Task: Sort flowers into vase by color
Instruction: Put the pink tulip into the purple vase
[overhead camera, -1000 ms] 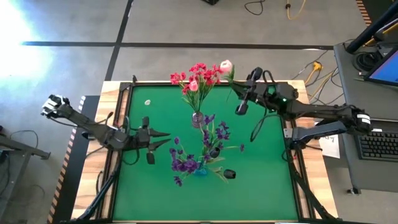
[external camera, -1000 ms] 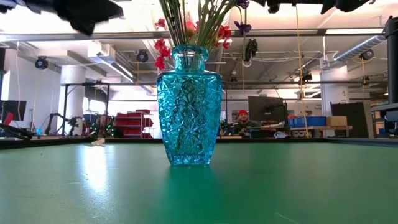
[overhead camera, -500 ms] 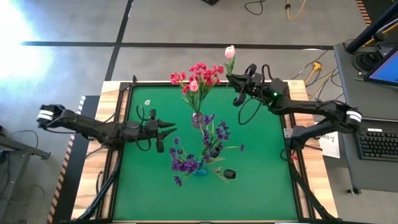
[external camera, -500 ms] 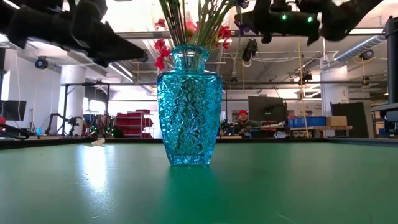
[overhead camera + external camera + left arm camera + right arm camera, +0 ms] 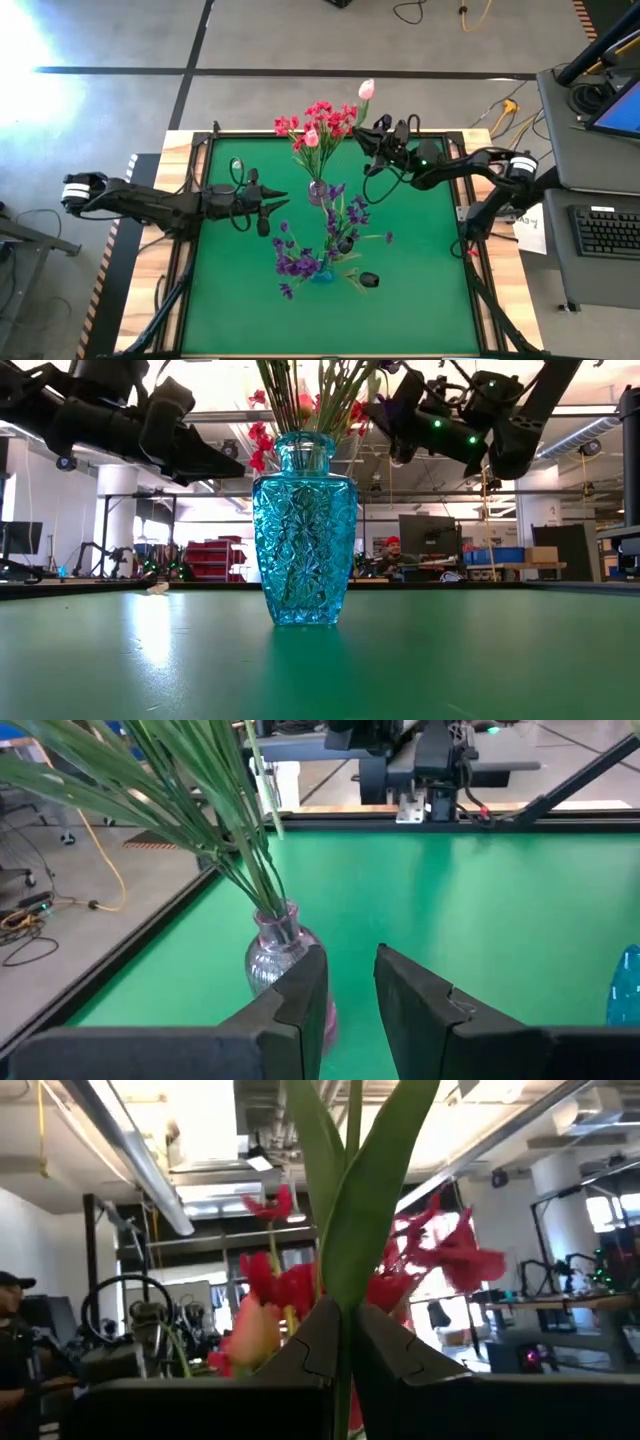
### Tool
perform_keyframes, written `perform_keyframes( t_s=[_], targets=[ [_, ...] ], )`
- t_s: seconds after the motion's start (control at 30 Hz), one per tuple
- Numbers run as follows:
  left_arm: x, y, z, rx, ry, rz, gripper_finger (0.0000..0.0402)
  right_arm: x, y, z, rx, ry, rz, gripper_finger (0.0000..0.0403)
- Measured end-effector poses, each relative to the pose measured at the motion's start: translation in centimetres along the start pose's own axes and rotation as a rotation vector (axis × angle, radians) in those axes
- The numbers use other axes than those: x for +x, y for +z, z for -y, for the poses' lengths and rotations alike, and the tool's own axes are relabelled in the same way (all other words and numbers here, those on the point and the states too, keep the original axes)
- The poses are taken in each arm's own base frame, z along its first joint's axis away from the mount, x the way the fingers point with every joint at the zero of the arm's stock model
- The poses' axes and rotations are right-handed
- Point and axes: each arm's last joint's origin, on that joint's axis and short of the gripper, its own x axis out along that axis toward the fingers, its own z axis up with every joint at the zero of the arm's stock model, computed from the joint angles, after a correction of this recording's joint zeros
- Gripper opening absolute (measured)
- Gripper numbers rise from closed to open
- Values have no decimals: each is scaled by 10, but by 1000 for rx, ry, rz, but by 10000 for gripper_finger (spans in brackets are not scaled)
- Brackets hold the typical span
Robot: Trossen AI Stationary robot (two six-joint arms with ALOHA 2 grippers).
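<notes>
My right gripper (image 5: 360,134) is shut on a pale pink tulip (image 5: 367,89), high over the table's far edge, just right of the red blooms (image 5: 318,120). Those red flowers stand with their stems in a small clear vase (image 5: 318,191). My left gripper (image 5: 276,197) is only slightly open and hovers just left of that clear vase (image 5: 276,946), touching nothing. Purple sprays (image 5: 300,262) stand in the blue cut-glass vase (image 5: 303,530) nearer the table's front. In the low view both arms hang above the blue vase, and the tulip bloom is out of that frame. My right gripper pinches the tulip's thin green stem (image 5: 346,1342) between its two fingers, just below where the long leaves (image 5: 372,1190) fork off. The flower is lifted clear of the table. Stem and leaves rise past the fingertips toward the bloom.
A dark bloom from the blue vase hangs over the green mat to its right. A small pale scrap (image 5: 237,165) lies near the far left corner. The mat (image 5: 430,280) is bare to the right and front. People and benches show in the room behind.
My right gripper has carried the tulip down and a little left toward the red blooms. My left gripper has moved right, toward the clear vase, and a little toward the far edge.
</notes>
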Motion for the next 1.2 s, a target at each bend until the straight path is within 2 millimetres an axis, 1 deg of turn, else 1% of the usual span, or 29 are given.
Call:
perform_keyframes(
  t_s=[0.1, 0.4, 0.53, 0.67, 0.8, 0.97, 1.07, 1.2],
  targets=[
    [5, -2, 1, -2, -1, 4, 75, 1, -5, -6, 5, 26, -11, 12],
    [23, -8, 5, -20, 5, 70, 75, 13, -6, -29, -56, 89, 16, 12],
    [30, -13, 7, -33, 6, 92, 75, 22, -16, -31, -56, 90, -24, 12],
    [35, -19, 8, -63, 6, 73, 75, 25, -23, -30, -67, 87, -46, 12],
    [38, -24, 9, -76, 5, 51, 75, 26, -25, -32, -115, 95, -45, 12],
    [41, -26, 9, -60, 10, 64, 75, 26, -27, -41, -184, 119, -42, 12],
    [43, -27, 8, -53, 21, 79, 75, 26, -28, -43, -208, 104, -43, 12],
    [47, -31, 5, -75, 100, 92, 76, 26, -28, -44, -221, 101, -42, 12]
  ],
)
